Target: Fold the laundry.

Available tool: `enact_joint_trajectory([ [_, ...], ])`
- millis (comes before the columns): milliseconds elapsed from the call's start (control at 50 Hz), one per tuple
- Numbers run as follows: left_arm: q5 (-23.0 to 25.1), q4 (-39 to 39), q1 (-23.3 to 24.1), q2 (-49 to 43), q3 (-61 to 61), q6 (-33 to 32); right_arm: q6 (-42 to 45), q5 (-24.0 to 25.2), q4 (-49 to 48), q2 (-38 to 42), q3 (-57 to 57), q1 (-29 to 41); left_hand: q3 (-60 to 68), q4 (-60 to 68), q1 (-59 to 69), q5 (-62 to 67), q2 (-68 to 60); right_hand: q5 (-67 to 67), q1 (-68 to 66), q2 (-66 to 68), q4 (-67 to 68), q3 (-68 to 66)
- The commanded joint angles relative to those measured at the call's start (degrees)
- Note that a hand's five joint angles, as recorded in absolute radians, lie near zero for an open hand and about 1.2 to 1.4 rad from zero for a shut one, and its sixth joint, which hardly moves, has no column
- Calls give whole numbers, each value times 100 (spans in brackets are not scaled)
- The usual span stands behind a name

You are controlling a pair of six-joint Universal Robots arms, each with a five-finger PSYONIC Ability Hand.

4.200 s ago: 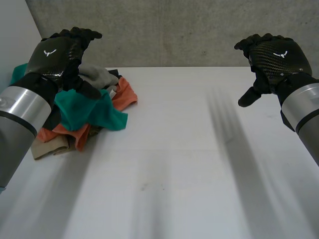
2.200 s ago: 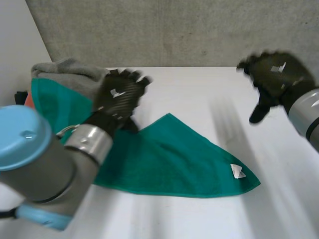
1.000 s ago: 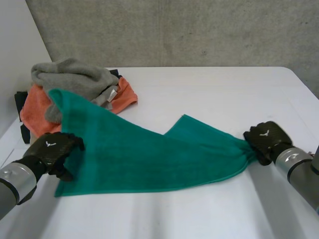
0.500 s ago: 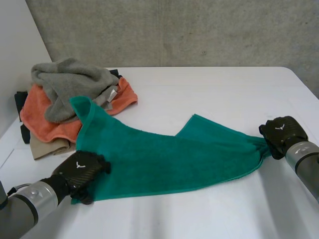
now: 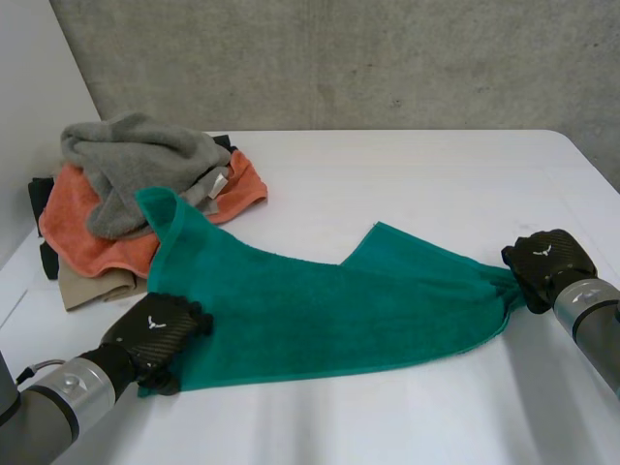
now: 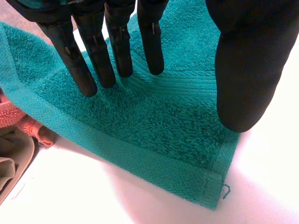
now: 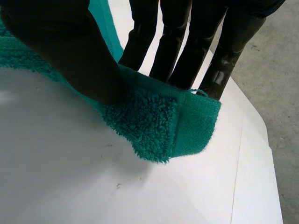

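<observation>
On grey towel (image 5: 136,155): sm. pale tag (image 5: 220,182).

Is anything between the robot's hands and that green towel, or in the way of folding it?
Nothing between them: the left hand presses on one corner of the green towel and the right hand pinches another. Only the laundry pile crowds it; the towel's far corner lies against it.
</observation>
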State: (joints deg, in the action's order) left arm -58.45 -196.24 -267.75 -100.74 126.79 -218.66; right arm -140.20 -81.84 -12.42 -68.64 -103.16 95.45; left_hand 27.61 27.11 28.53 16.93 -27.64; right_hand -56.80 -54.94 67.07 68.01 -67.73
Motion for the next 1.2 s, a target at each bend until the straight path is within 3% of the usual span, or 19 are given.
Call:
enact_joint_trajectory([
  [20,0,-11,4,-113,-22,-1,2,10,-6,0,-3,0,480,531,388,549,-477,-1320,-2506,1293,1199,-1227],
  [540,-237,-389,91,-535,-365,-10,2,19,-6,0,-55,0,1759,1810,1667,1827,-1756,-1320,-2506,1293,1199,-1227],
  [880,-500,-442,320,-851,-778,-10,2,-7,-6,0,-82,-9,5020,5071,4928,5089,-5017,-1320,-2506,1293,1199,-1227],
  [1200,-976,-512,645,-887,-989,16,2,-16,20,-9,-108,-9,5239,5289,5147,5307,-5236,-1320,-2506,1293,1199,-1227],
])
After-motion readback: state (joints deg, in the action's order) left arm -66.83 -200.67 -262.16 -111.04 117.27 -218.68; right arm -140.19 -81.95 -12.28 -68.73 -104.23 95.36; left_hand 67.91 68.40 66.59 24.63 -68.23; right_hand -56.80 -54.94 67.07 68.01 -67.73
